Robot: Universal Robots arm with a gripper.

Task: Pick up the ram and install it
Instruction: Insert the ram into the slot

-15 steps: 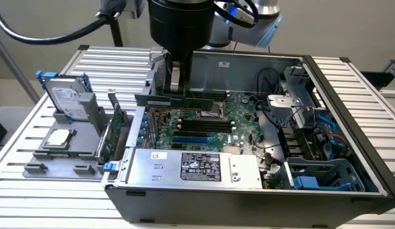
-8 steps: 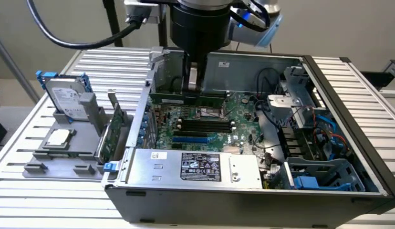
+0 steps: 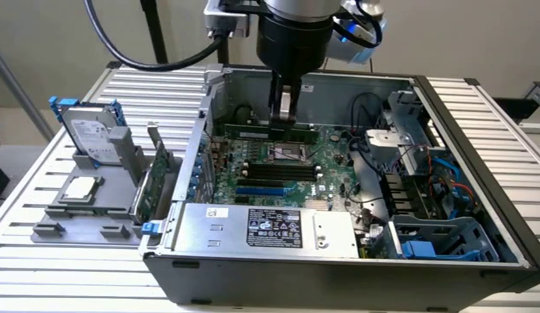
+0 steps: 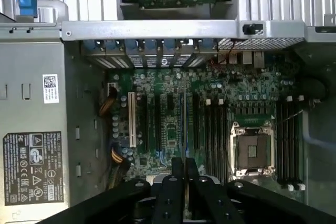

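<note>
Inside the open computer case (image 3: 252, 277), the end effector (image 3: 285, 122) is closed on the ram (image 3: 252, 132), holding it edge-down high above the motherboard. I judge this posture turns its contacts toward the motherboard slots (image 3: 279, 171).

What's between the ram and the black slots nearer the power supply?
Nothing lies between the ram and the black slots; the wrist view shows it.
</note>
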